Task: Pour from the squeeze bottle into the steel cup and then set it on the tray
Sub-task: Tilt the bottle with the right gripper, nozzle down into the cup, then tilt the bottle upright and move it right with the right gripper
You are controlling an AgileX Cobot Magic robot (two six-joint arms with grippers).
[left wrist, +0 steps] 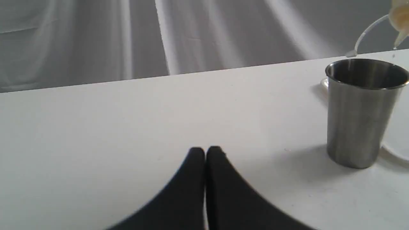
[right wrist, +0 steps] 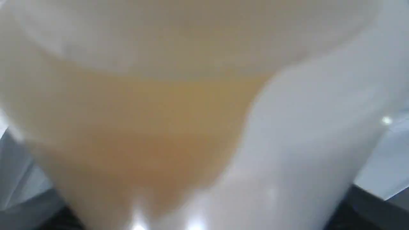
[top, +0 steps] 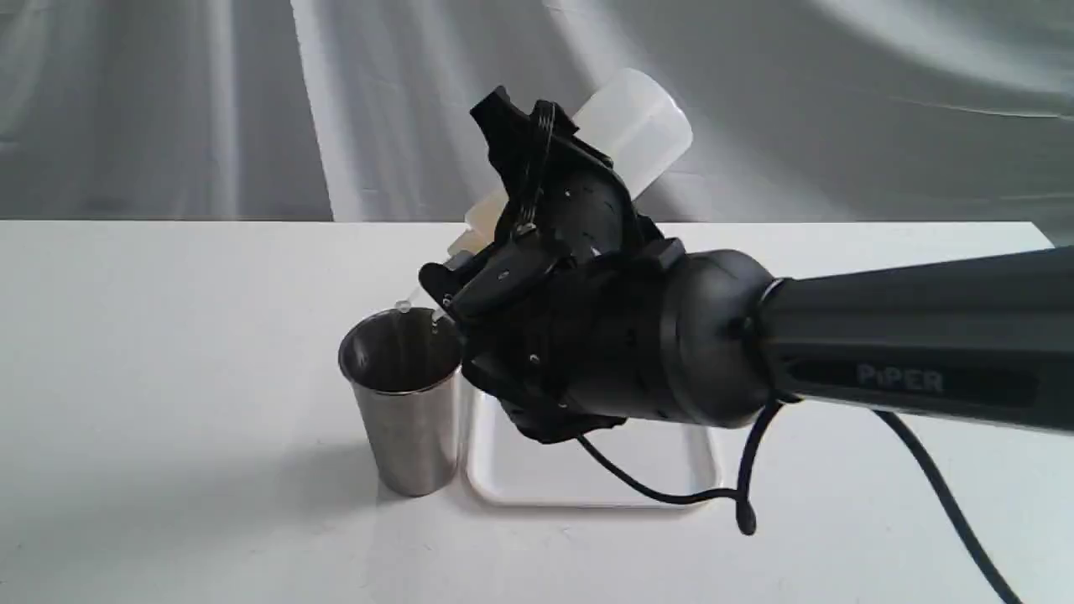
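Observation:
My right gripper (top: pixel 537 210) is shut on the squeeze bottle (top: pixel 633 126), which is tipped steeply with its nozzle (left wrist: pixel 399 35) down over the rim of the steel cup (top: pixel 407 403). The bottle's base points up and to the right. Its translucent body fills the right wrist view, with amber liquid (right wrist: pixel 143 134) pooled inside. The cup stands upright on the table, just left of the white tray (top: pixel 587 478). The tethered cap strap (left wrist: pixel 364 33) hangs above the cup. My left gripper (left wrist: pixel 206 151) is shut, empty, well above the table well away from the cup.
The white table (top: pixel 168 335) spreads wide to the left of the cup. A grey curtain (top: pixel 252 101) hangs behind the table. The right arm's black cable (top: pixel 671 495) droops over the tray.

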